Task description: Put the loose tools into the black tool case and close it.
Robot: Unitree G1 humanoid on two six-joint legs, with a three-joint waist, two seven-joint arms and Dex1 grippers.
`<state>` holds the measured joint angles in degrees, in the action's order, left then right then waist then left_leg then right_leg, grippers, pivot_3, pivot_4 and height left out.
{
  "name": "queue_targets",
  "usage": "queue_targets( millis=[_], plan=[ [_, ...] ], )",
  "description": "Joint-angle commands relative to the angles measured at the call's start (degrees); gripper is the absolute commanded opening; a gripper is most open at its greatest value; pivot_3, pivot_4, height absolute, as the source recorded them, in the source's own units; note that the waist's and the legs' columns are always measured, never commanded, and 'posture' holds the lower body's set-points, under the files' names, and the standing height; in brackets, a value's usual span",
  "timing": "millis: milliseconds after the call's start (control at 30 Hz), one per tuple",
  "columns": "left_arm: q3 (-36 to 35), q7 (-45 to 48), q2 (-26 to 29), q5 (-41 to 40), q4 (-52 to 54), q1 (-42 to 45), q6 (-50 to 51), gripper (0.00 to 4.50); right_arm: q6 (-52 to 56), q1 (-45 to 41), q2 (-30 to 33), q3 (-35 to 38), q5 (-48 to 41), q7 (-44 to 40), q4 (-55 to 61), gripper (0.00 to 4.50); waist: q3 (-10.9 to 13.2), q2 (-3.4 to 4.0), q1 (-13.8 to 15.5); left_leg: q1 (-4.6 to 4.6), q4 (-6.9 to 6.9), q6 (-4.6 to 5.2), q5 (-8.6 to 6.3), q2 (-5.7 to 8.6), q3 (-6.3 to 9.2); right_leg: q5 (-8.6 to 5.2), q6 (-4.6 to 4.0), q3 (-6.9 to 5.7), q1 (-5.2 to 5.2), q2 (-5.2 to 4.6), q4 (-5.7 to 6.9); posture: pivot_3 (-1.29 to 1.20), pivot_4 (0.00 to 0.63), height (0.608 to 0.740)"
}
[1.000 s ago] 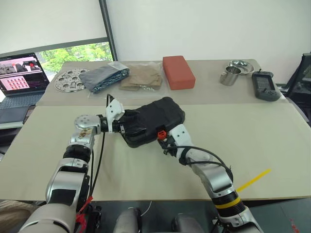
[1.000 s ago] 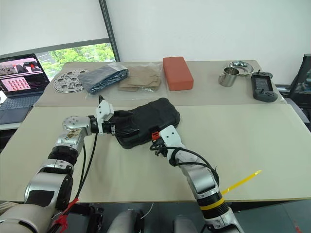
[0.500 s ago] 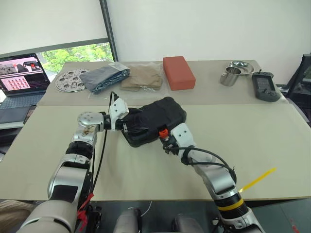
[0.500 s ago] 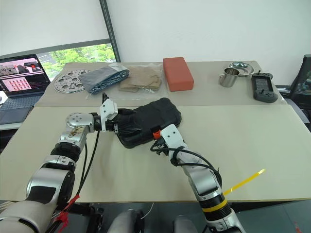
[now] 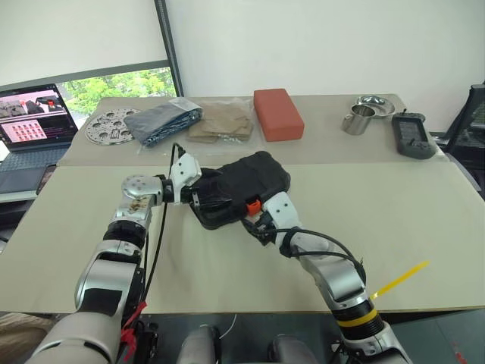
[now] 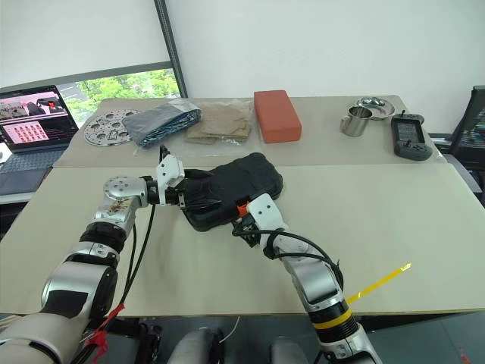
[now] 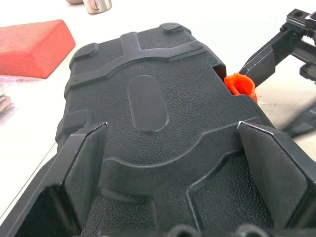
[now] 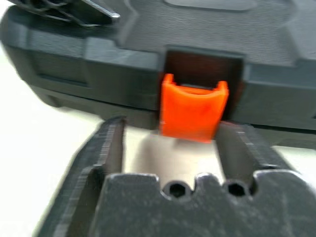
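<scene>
Left eye view: the case (image 5: 241,188) lies shut on the near table (image 5: 424,212), roughly at its middle, with its long axis running diagonally away from the robot. The latch (image 5: 253,205) sits on the case's near edge, facing the right arm. The left gripper (image 5: 198,189) rests at the case's left end with its fingers (image 7: 84,168) spread wide over the lid, one to each side of the raised panel (contact with the shell cannot be confirmed). In the left wrist view the lid's bumpy surface and moulded ribs run away from the fingers, and the latch shows at the far right edge beside the other gripper's black finger. The right gripper (image 5: 255,222) sits just in front of the latch. In the right wrist view its two fingers (image 8: 106,148) stand apart, one to each side of the latch (image 8: 193,111), with a visible gap only on the left side; the gripper is open and holds nothing. The latch tab hangs from a recess in the case's front wall. On the far table lie a red block (image 5: 277,112), folded cloths in bags (image 5: 189,120), a perforated metal disc (image 5: 106,123), a steel cup (image 5: 359,119) and a black handset (image 5: 413,135). A laptop (image 5: 34,121) stands at the far left. A yellow strip (image 5: 398,280) lies near the table's front edge.
</scene>
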<state>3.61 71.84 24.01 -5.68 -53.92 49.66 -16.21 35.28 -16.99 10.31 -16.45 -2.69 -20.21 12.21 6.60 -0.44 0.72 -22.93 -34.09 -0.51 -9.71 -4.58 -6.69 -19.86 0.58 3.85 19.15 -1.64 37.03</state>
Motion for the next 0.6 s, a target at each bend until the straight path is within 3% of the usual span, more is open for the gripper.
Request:
queue_targets(
  millis=[33,200,300,533,600],
  plan=[
    [3.8,-0.3,-1.2,4.3,-2.4,-1.3,0.6,4.50,0.0,0.2,0.5,2.5,-1.1,-0.1,5.2,3.45,0.0,0.01,0.0,0.00,0.00,0.00,0.00,0.00,0.02,0.00,0.00,0.00,0.00,0.00,0.00,0.00,0.150,0.740],
    [3.8,-0.5,-1.1,4.3,-2.8,-1.0,0.5,4.50,2.0,2.2,1.4,3.3,-1.4,0.3,8.0,3.45,-0.2,-0.05,0.0,0.00,0.01,0.00,0.00,0.00,0.07,0.00,0.00,0.00,0.00,0.00,-0.01,0.00,0.150,0.740],
    [3.8,-0.6,-1.2,4.4,-3.1,-0.8,0.4,4.50,2.6,2.8,1.6,3.4,-1.3,0.6,8.6,2.74,-0.2,-0.06,0.0,0.00,0.01,0.00,0.00,0.00,0.07,0.00,0.00,0.00,0.00,0.00,-0.03,0.00,0.150,0.740],
    [3.7,-0.7,-1.3,4.4,-3.2,-0.8,0.3,4.50,2.3,2.2,1.4,3.2,-1.2,0.8,8.0,0.30,-0.2,-0.07,0.0,0.00,0.01,0.01,-0.01,0.01,0.11,0.00,0.00,0.00,0.01,0.00,-0.03,0.00,0.150,0.740],
    [3.7,-0.6,-1.3,4.4,-3.2,-0.8,0.3,4.50,2.3,1.8,1.3,3.2,-1.2,0.8,7.8,0.03,-0.2,-0.07,0.0,0.00,0.01,0.01,0.00,0.01,0.12,0.00,0.00,0.00,0.01,0.00,-0.03,0.00,0.150,0.740]
  ],
)
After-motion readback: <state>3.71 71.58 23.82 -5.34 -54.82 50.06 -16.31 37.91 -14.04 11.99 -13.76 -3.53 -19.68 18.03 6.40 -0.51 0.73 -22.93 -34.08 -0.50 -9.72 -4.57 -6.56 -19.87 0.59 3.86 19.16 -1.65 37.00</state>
